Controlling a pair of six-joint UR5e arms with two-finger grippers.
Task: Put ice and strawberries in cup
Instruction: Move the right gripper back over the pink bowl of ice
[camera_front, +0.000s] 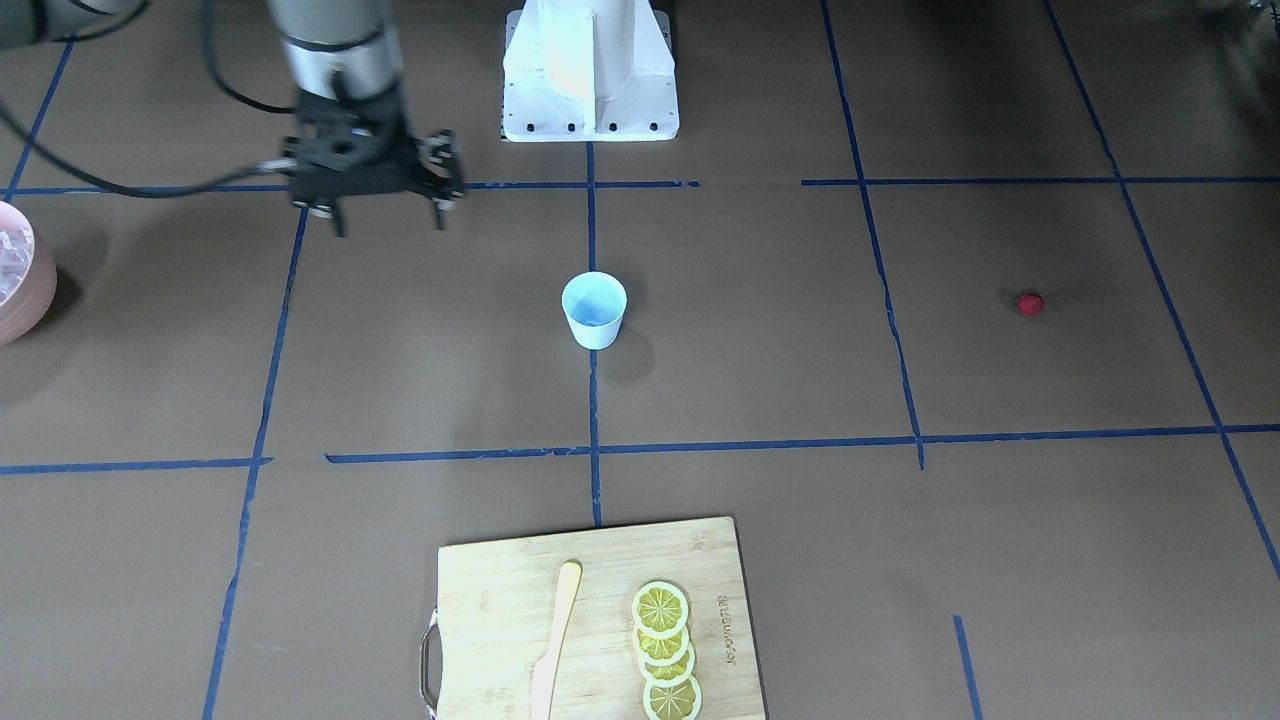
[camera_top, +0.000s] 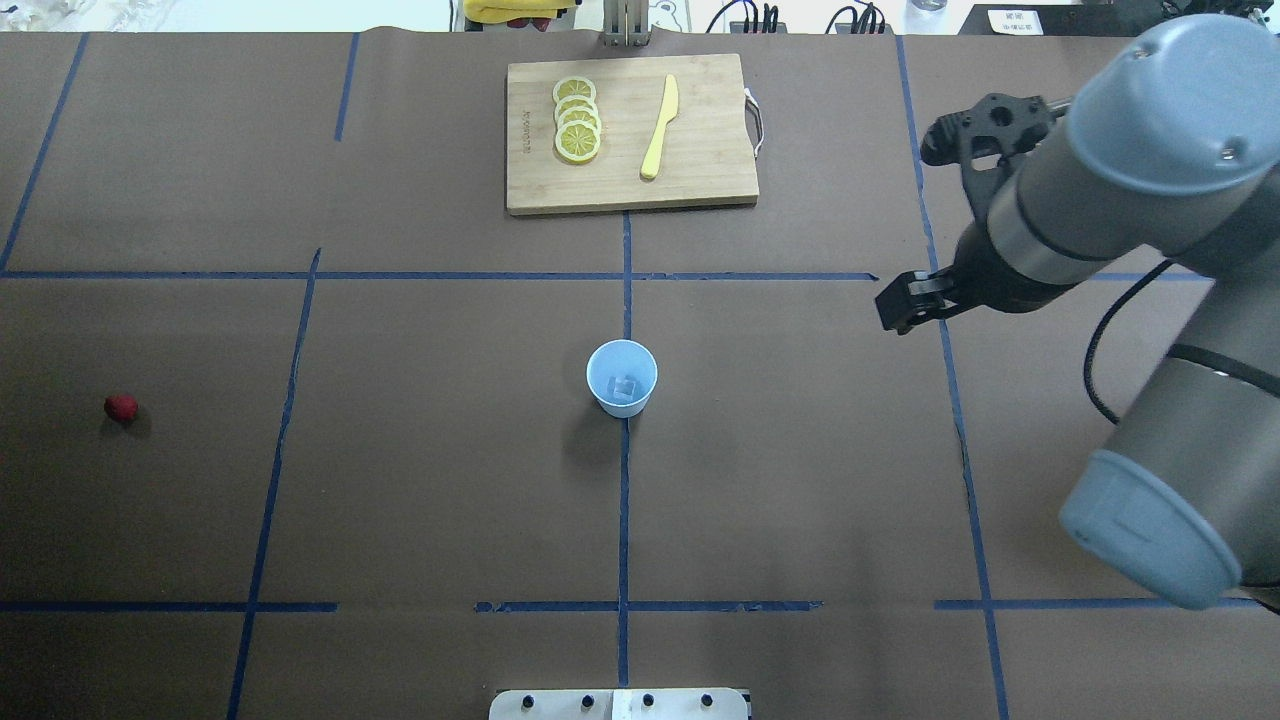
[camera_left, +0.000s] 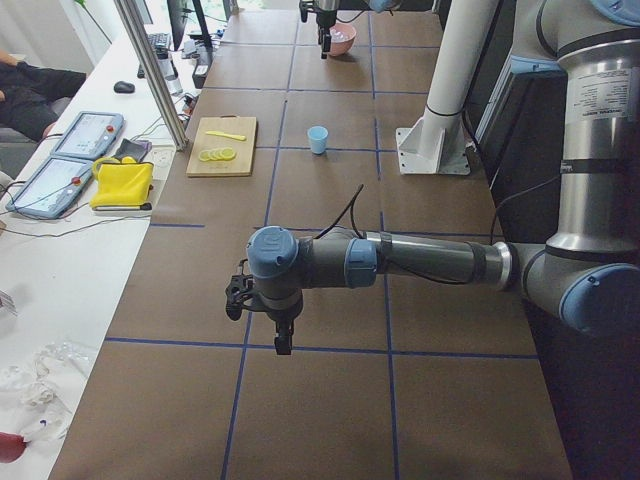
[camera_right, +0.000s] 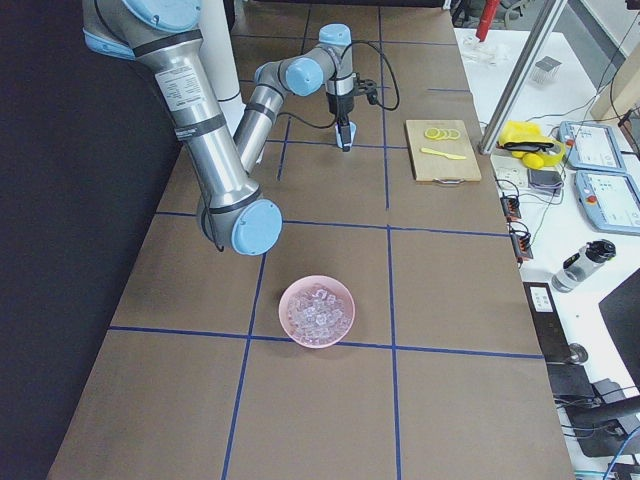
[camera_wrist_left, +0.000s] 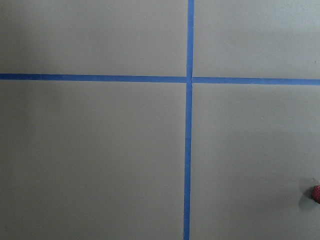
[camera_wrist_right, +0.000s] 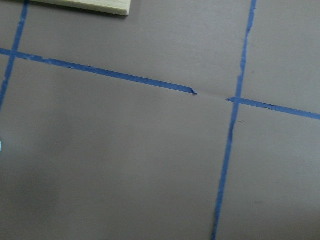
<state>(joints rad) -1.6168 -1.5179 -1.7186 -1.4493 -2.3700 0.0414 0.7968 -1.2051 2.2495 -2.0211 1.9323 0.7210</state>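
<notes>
Cup (camera_top: 603, 368) upright (one ice cube (camera_top: 625, 387) inside), strawberry (camera_top: 121, 406) well apart

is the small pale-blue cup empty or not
Not empty: the pale-blue cup holds a clear ice cube, seen from overhead.

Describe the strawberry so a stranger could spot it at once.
On the brown table gridded with blue tape, find the pale-blue cup at the middle. Go far out toward the robot's left, past one tape line, to the strawberry lying alone. It is the only small, round, red thing; the lemon slices are yellow, flat and on the cutting board.
</notes>
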